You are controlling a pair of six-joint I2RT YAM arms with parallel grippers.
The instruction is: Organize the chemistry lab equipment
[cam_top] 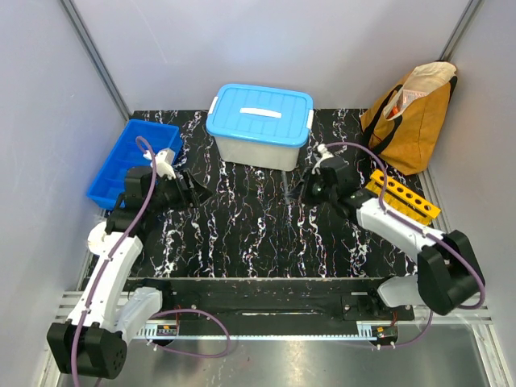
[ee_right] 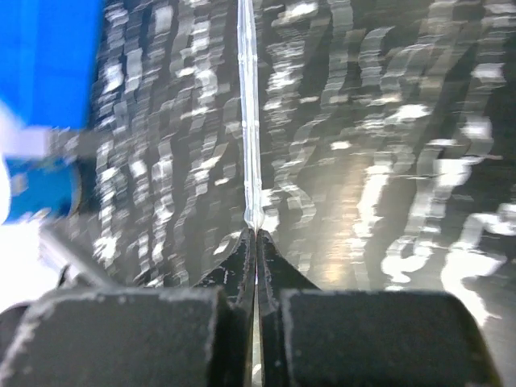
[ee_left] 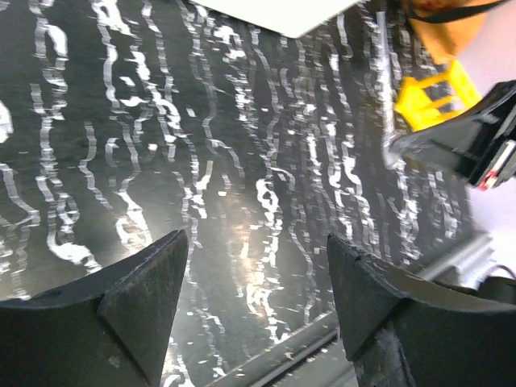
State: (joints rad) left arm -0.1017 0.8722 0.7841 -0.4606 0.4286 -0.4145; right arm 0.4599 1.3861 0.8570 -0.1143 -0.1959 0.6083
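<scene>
My right gripper (ee_right: 255, 234) is shut on the end of a thin transparent tube (ee_right: 248, 113), which sticks straight out past the fingertips above the black marbled table. From above, this gripper (cam_top: 308, 190) hangs over the table's middle right, just left of the yellow-orange rack (cam_top: 403, 196) with round holes. My left gripper (ee_left: 256, 238) is open with nothing between its fingers, only bare table below. It sits over the left part of the table (cam_top: 197, 193), beside the blue tray. A corner of the rack (ee_left: 431, 101) also shows in the left wrist view.
A white tub with a blue lid (cam_top: 260, 125) stands at the back centre. The blue divided tray (cam_top: 121, 161) lies at the back left. A mustard-coloured bag (cam_top: 411, 113) leans in the back right corner. The right arm's gripper (ee_left: 459, 145) shows at the right of the left wrist view.
</scene>
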